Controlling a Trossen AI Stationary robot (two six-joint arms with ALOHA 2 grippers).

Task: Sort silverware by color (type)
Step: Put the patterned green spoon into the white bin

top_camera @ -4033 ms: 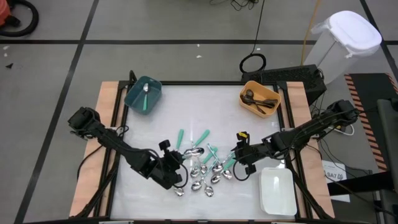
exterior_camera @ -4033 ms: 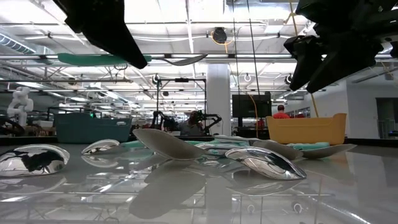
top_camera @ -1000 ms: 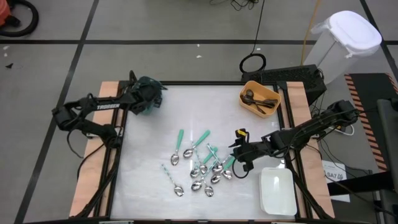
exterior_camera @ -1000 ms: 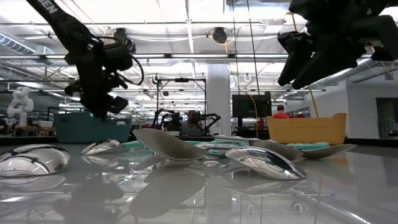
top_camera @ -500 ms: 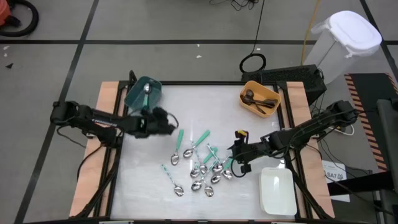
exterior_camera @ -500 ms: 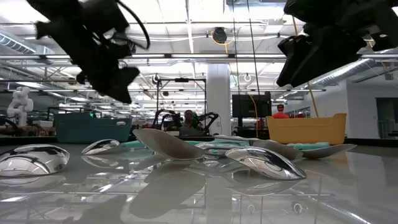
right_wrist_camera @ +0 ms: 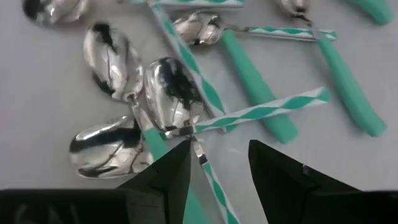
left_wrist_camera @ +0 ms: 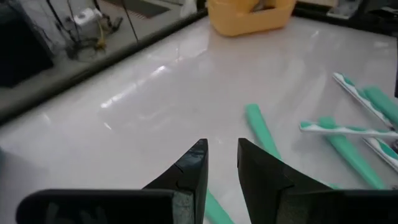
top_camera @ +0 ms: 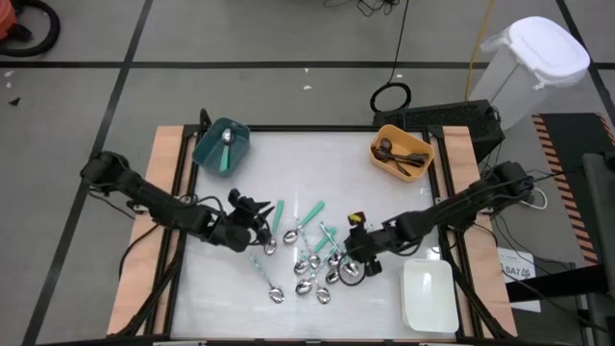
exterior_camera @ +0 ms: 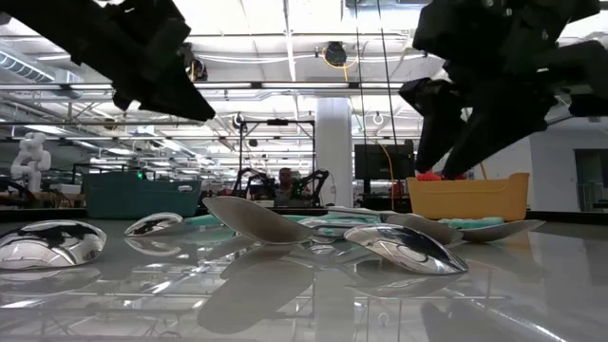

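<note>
with the spoons [top_camera: 312,255] heaped mid-table toward its front edge, the right gripper [top_camera: 352,259] hovers open and empty above them and should pinch one green handle. the left gripper [top_camera: 258,223], narrowly parted, seemingly empty, moves beside the heap.

Looking straight down, we see our left gripper [top_camera: 258,209] just beside the teal-handled spoons [top_camera: 309,252] clustered mid-table, our right gripper [top_camera: 354,264] over that cluster's other edge, and teal [top_camera: 221,146], orange [top_camera: 402,154] and white [top_camera: 427,295] bins apart.
</note>
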